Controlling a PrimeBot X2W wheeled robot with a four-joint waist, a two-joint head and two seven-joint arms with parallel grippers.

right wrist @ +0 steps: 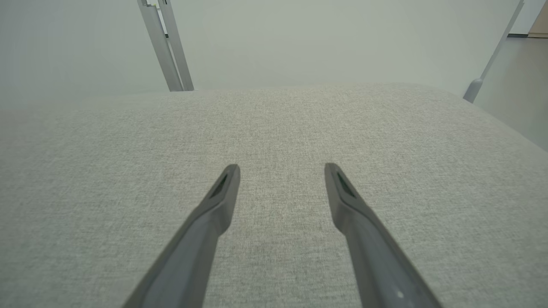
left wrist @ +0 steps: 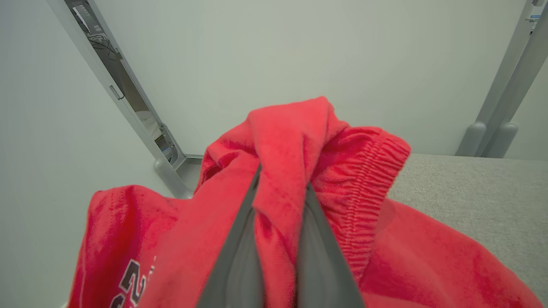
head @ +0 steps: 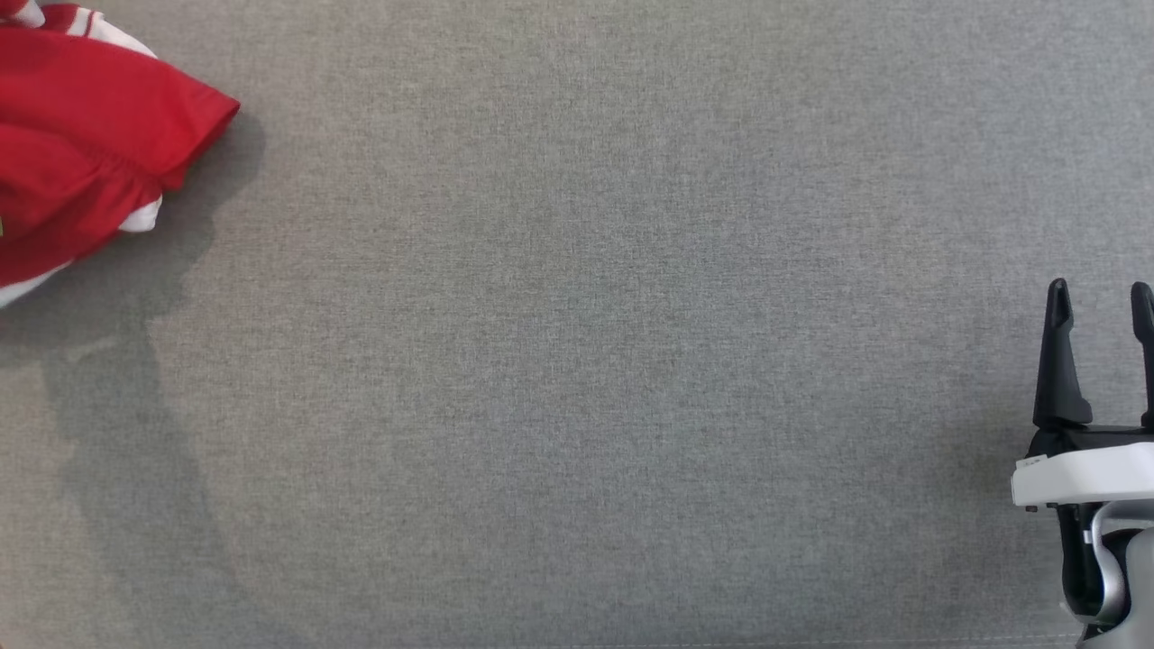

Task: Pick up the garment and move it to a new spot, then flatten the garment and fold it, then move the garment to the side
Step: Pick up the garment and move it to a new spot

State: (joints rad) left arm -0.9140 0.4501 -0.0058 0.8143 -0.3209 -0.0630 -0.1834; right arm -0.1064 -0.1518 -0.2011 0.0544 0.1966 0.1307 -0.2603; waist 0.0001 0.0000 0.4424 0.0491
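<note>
Holding garment (head: 90, 153) fold pinched in left gripper (left wrist: 282, 179), far-left of grey surface (head: 577, 361); advise firm grip, lifting clear before carrying to centre. Right gripper (head: 1100, 288) spread, surface's near-right.

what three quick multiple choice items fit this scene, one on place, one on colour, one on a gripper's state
1. Where does the garment show in the head view?
A) upper left
B) centre
C) lower right

2. What is its main colour?
A) blue
B) red
C) green

3. How is the right gripper set?
A) shut on cloth
B) shut on nothing
C) open above the grey surface

Answers:
1 A: the bunched cloth sits in the upper left corner.
2 B: it is red, with some white trim.
3 C: its fingers stand apart with bare surface between them, while the left gripper is shut on a fold of the garment.
</note>
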